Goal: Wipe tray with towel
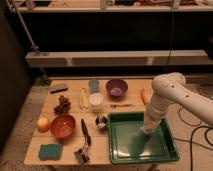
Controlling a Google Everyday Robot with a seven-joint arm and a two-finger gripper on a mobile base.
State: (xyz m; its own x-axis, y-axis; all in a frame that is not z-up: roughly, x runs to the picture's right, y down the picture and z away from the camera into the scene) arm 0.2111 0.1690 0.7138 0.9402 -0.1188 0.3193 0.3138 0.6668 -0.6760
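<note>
Gripper is up above the tray (122,150), right of centre, tray at the table's near right corner. Towel (145,130) looks like the pale bunch under the tip, above the tray floor. Grip state: cannot tell. Next move probably needs a stroke across the left and near floor with steady downward pressure

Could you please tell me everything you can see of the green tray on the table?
The tray is a large dark-green rectangle, plastic by its look, with a raised rim and rounded corners. It lies flat at the table's front right corner. The gripper is above its right half, where a pale towel seems to be at the tip, though whether it is gripped I cannot tell.
</note>
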